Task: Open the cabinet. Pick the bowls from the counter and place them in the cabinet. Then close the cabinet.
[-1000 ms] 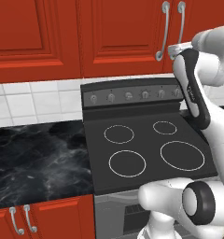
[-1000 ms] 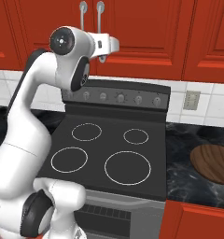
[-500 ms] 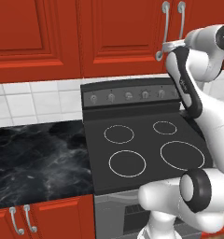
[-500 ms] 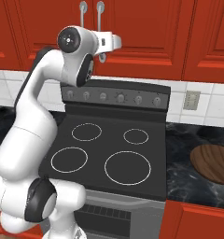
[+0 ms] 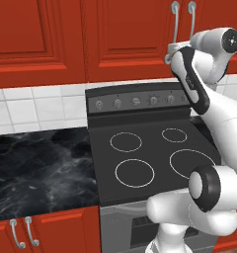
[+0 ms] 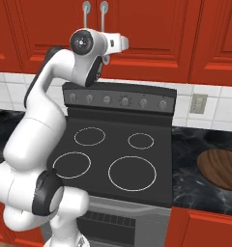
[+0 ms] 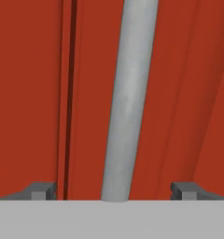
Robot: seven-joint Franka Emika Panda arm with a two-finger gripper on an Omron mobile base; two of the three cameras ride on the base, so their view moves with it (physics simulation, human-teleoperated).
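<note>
Arm nearer cabinet (image 6: 137, 34), handle (image 7: 128, 102) between open jaws

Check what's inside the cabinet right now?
Can't tell: both doors of the cabinet are shut, so the inside is covered. Showing are the red panels and the silver handle, which stands between the open jaws of the gripper.
</note>
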